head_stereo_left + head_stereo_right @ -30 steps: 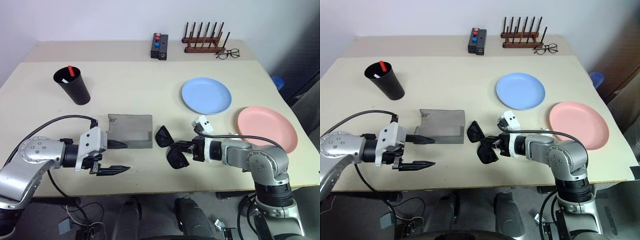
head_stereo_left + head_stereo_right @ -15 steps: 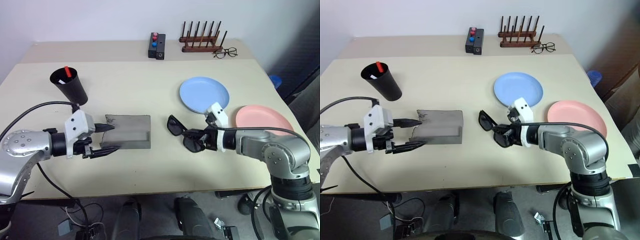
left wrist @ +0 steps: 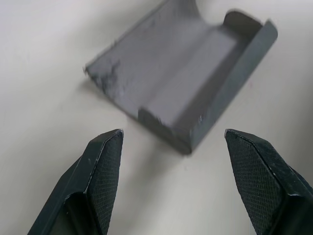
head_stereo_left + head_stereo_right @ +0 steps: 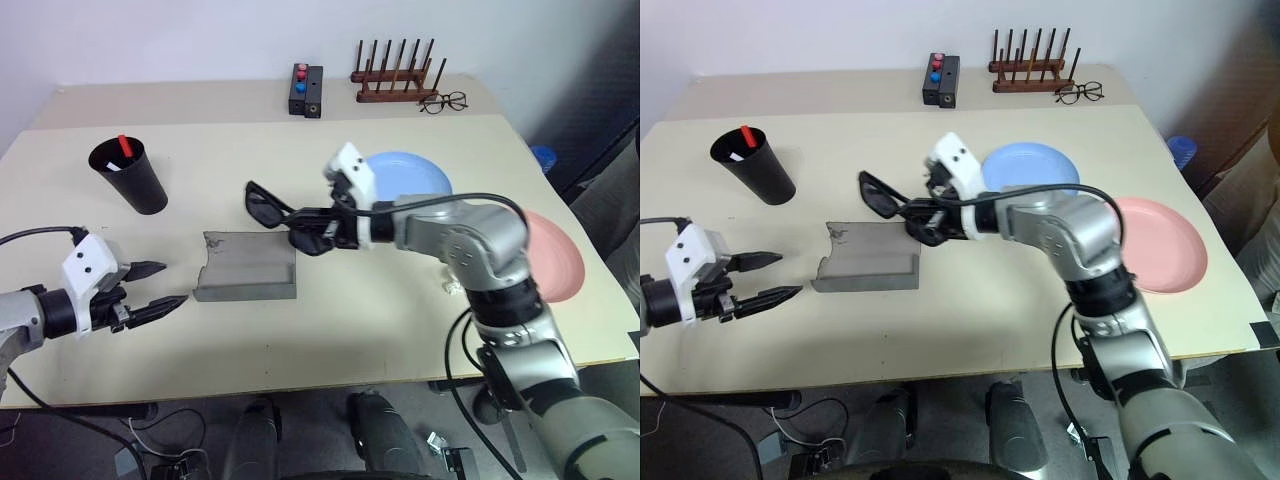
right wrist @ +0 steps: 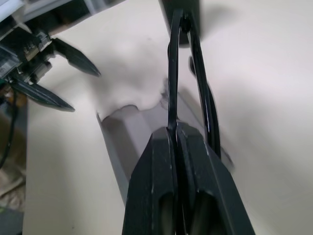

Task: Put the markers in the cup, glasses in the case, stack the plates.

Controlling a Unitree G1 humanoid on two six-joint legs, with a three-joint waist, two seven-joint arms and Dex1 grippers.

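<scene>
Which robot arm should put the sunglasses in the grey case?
Probably the right: the right gripper already holds the sunglasses just above the open case. The left gripper is open, off beside it.

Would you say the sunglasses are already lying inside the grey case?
No, the right gripper holds the sunglasses in the air above the open, empty case.

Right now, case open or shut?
Open: the case lies flat on the table, lid folded back and grey inside bare, glasses held above it.

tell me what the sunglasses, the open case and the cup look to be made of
Sunglasses: probably glossy black plastic, thick frame and dark lenses. Case: grey rigid shell, dull scuffed finish, likely hard plastic or covered board. Cup: matte black, plastic by its look.
</scene>
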